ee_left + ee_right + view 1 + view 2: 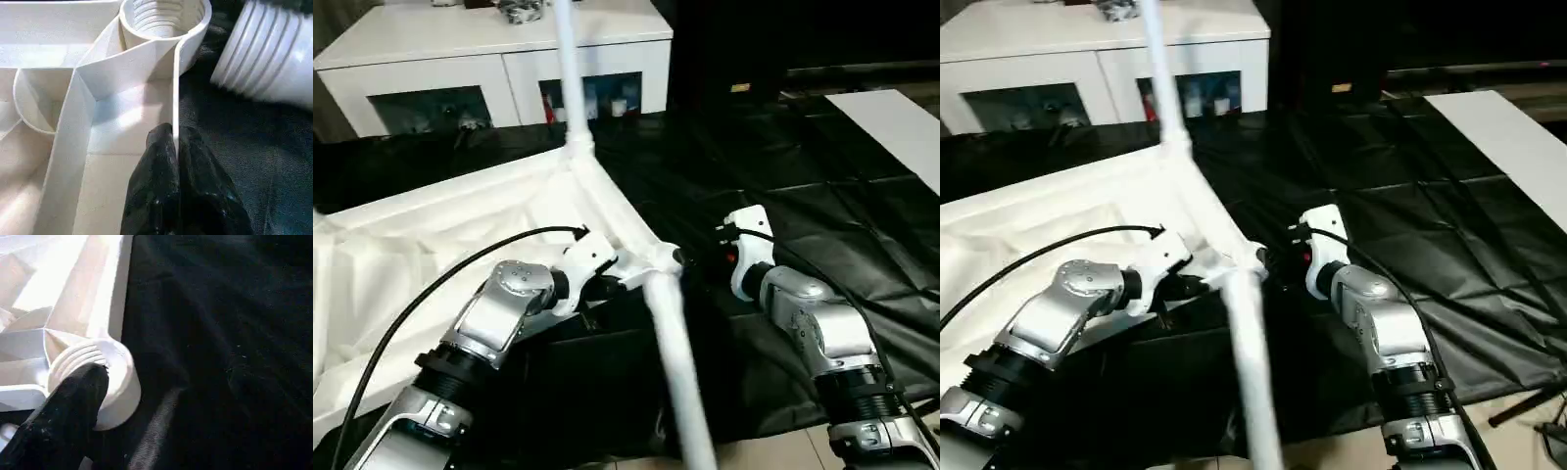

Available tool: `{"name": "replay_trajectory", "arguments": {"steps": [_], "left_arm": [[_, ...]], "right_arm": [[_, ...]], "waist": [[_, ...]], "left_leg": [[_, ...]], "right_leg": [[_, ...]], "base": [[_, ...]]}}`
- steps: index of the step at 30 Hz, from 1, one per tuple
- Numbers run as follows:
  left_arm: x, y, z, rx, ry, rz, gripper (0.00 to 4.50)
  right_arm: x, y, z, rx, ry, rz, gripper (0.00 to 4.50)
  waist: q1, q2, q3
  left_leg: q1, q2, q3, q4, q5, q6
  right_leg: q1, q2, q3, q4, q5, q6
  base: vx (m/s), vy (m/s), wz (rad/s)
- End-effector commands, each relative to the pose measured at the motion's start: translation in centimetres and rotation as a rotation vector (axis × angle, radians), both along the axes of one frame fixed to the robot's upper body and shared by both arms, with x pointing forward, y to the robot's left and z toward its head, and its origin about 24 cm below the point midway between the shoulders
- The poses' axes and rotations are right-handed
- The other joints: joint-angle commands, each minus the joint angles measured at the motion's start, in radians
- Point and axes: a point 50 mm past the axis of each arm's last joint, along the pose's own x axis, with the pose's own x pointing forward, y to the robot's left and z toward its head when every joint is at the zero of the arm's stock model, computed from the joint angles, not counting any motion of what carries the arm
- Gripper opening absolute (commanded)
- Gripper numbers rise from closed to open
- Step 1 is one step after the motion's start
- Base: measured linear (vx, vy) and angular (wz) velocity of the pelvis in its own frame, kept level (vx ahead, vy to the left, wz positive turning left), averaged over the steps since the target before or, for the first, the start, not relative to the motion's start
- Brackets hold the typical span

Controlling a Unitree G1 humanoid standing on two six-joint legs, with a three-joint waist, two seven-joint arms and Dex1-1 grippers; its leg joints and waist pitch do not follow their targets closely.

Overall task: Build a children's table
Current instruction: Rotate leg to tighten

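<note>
The white tabletop (431, 245) lies upside down on black cloth, ribs up. One white leg (570, 78) stands upright in its far corner socket. The near corner socket (164, 19) is empty, and its inner thread shows. A loose leg (675, 372) has its ribbed end (266, 54) just beside that socket and runs toward me. My left gripper (173, 142) is shut on the tabletop's thin rim wall close to the near corner. Just right of that corner is my right gripper (703, 259), open, with one black finger (63, 421) in front of the socket's round wall (115, 382).
A white cabinet (499, 59) with glass doors stands at the back. A flat white board (901, 127) lies at the far right on the black cloth (783, 176). Light floor (783, 455) shows past the cloth's near edge. A black cable (421, 294) loops over my left forearm.
</note>
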Motion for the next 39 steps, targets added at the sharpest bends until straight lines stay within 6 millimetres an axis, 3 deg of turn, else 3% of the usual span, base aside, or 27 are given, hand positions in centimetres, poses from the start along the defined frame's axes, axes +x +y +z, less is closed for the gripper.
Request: {"name": "replay_trajectory", "arguments": {"steps": [1, 6, 13, 14, 20, 21, 26, 34, 39], "left_arm": [[0.1, 1.6, -0.4, 0.044, 0.002, 0.077, 0.00], [0.0, 1.7, -0.6, 0.045, 0.010, 0.085, 0.00], [0.0, 1.9, -0.5, 0.059, 0.010, 0.076, 0.00], [0.1, 2.1, -0.5, 0.065, 0.003, 0.080, 0.00], [0.0, 2.2, -0.5, 0.067, 0.006, 0.084, 0.00], [0.1, 2.2, -0.5, 0.066, 0.006, 0.085, 0.00], [0.2, 2.2, -0.5, 0.063, 0.004, 0.084, 0.00], [0.6, 2.2, -0.1, 0.068, -0.008, 0.090, 0.00], [0.6, 2.4, 0.0, 0.073, -0.010, 0.092, 0.00]], "right_arm": [[0.2, -0.1, 0.8, 0.028, -0.011, -0.009, 4.44], [0.2, -0.2, 1.8, 0.062, -0.020, 0.034, 4.44], [-0.3, -0.2, 3.5, 0.038, -0.001, 0.170, 4.44], [-0.6, -0.8, 4.3, -0.030, 0.032, 0.188, 4.44], [-2.7, -0.9, 5.8, -0.011, 0.139, 0.259, 4.44], [-3.3, -0.5, 5.8, 0.013, 0.165, 0.283, 4.44], [-4.8, 1.0, 4.8, 0.079, 0.251, 0.328, 4.44], [-5.7, 1.5, 3.4, -0.084, 0.301, 0.288, 4.44], [-6.0, 1.5, 2.7, -0.148, 0.319, 0.278, 4.44]], "waist": [[0.009, 0.002, -0.072], [0.010, 0.003, -0.073], [0.012, 0.001, -0.071], [0.011, -0.005, -0.070], [0.016, -0.006, -0.068], [0.017, -0.011, -0.069], [0.020, -0.010, -0.068], [0.024, -0.019, -0.065], [0.023, -0.017, -0.065]], "left_leg": [[0.004, 0.021, -0.006, -0.059, -0.083, 0.052], [0.004, 0.021, -0.006, -0.057, -0.076, 0.064], [0.003, 0.021, -0.009, -0.056, -0.086, 0.064], [0.003, 0.021, -0.008, -0.056, -0.083, 0.065], [0.000, 0.019, -0.009, -0.055, -0.083, 0.061], [0.003, 0.021, -0.008, -0.054, -0.084, 0.059], [0.003, 0.023, -0.009, -0.057, -0.086, 0.038], [0.002, 0.020, -0.009, -0.058, -0.096, 0.002], [0.001, 0.019, -0.010, -0.059, -0.110, -0.007]], "right_leg": [[0.069, -0.042, 0.036, -0.048, -0.016, -0.257], [0.071, -0.041, 0.035, -0.045, 0.013, -0.269], [0.074, -0.040, 0.034, -0.044, -0.017, -0.262], [0.075, -0.038, 0.034, -0.046, -0.019, -0.260], [0.075, -0.041, 0.038, -0.050, -0.081, -0.238], [0.073, -0.042, 0.039, -0.051, -0.087, -0.236], [0.067, -0.040, 0.040, -0.051, -0.112, -0.230], [0.064, -0.041, 0.044, -0.054, -0.170, -0.190], [0.064, -0.042, 0.044, -0.055, -0.189, -0.175]], "base": [[0.000, 0.000, 0.00], [0.000, 0.000, 0.00], [0.000, 0.000, 0.00], [0.000, 0.000, 0.00], [0.000, 0.000, 0.00], [0.000, 0.000, 0.00], [0.000, 0.000, 0.00], [0.000, 0.000, 0.00], [0.000, 0.000, 0.00]]}}
